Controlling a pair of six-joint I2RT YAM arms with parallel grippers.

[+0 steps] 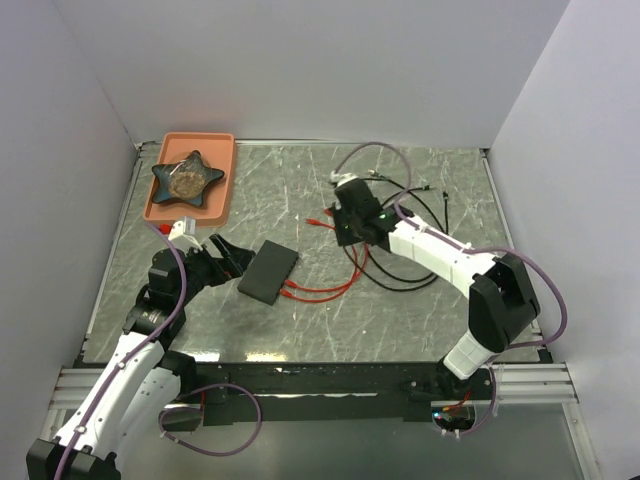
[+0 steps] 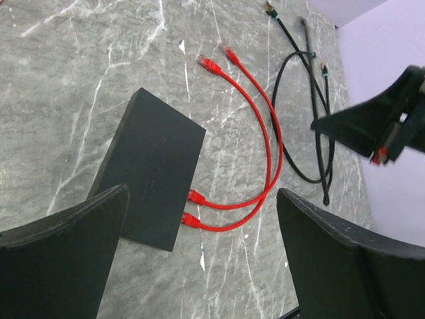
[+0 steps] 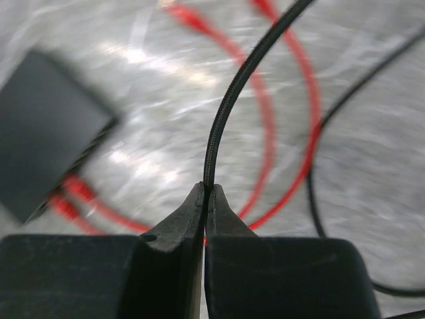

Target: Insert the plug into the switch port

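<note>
With the right end effector (image 3: pixel 206 199) pinched shut on the black cable (image 3: pixel 229 100) right of the switch (image 1: pixel 268 271), which lies flat on the table (image 1: pixel 400 310), the open left end effector (image 2: pixel 202 193) should, I judge, brace the switch so the plug meets a free port beside the red cables (image 1: pixel 330 290) squarely.

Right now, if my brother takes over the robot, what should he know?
The left gripper is open and empty, next to the switch.
The right gripper is shut on a black cable, away from the switch.
The switch lies flat on the table, two red cables plugged in.
Done: black cable grabbed.
Left: get its plug into a switch port.
</note>
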